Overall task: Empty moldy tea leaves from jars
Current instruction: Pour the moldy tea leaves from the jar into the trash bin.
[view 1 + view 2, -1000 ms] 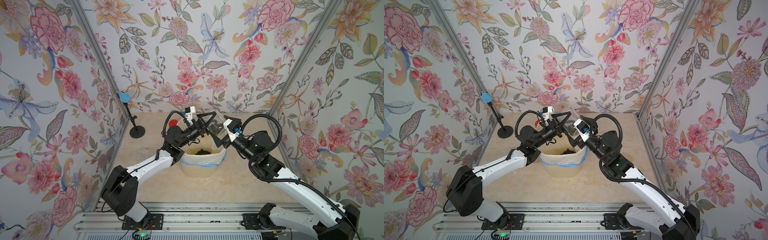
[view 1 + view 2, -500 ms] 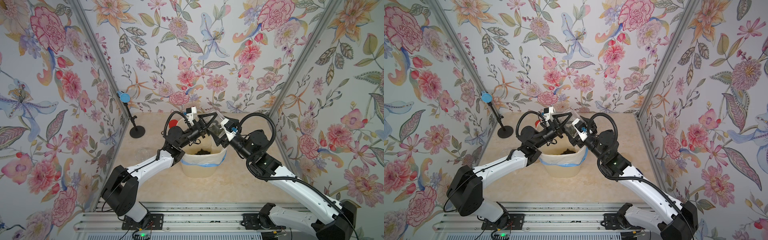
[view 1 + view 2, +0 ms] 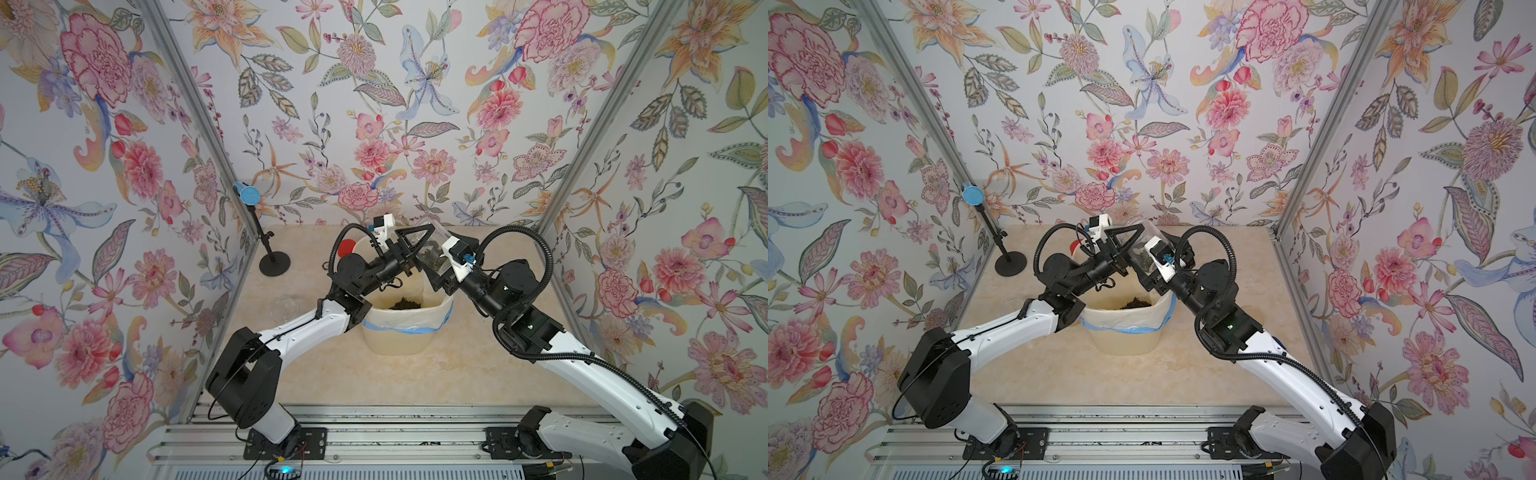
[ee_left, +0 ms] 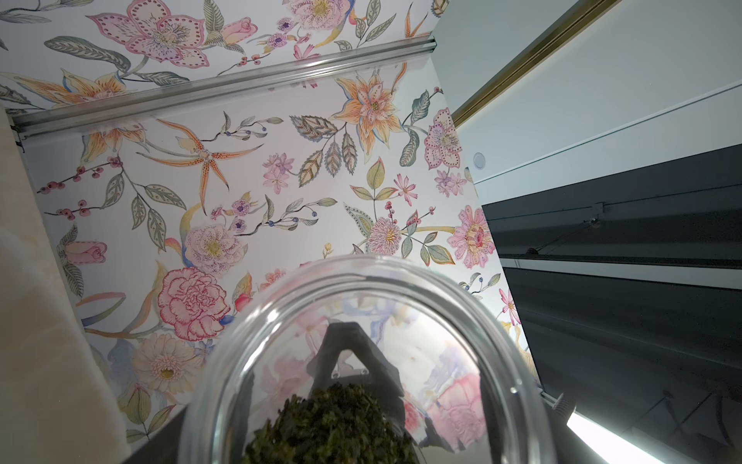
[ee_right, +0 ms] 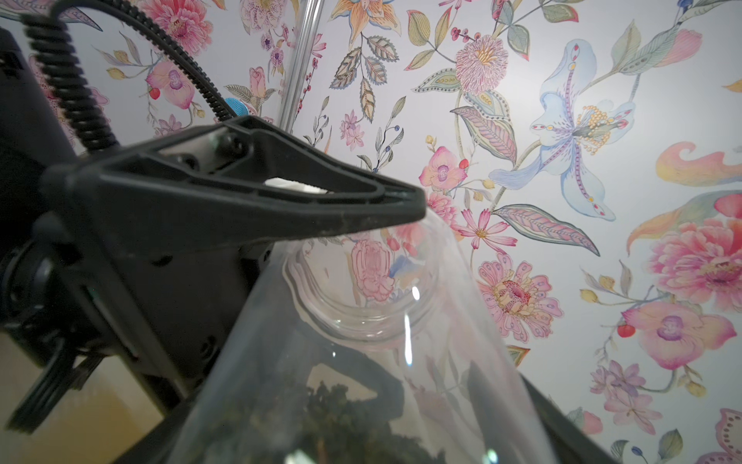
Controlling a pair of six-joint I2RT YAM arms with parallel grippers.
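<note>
At centre of both top views, above cream ribbed bin (image 3: 399, 340) | tilted narrow clear jar (image 3: 431, 248) with dark crumbly tea leaves (image 4: 333, 426) | right gripper (image 3: 435, 268) clamped on body, left gripper (image 3: 424, 240) seemingly clamped near neck | likely light, slippery, brittle: hold mid-body

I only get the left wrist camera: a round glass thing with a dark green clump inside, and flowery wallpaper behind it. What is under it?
Observer: That is a jar, held up in the air. A cream bin with a white liner stands on the table below it, as both top views show.
Operator: Is anything in the bin?
Observer: Yes, a dark heap of tea leaves lies inside.
Operator: Is there a lid on the jar?
Observer: No. The right wrist view shows its mouth open.
</note>
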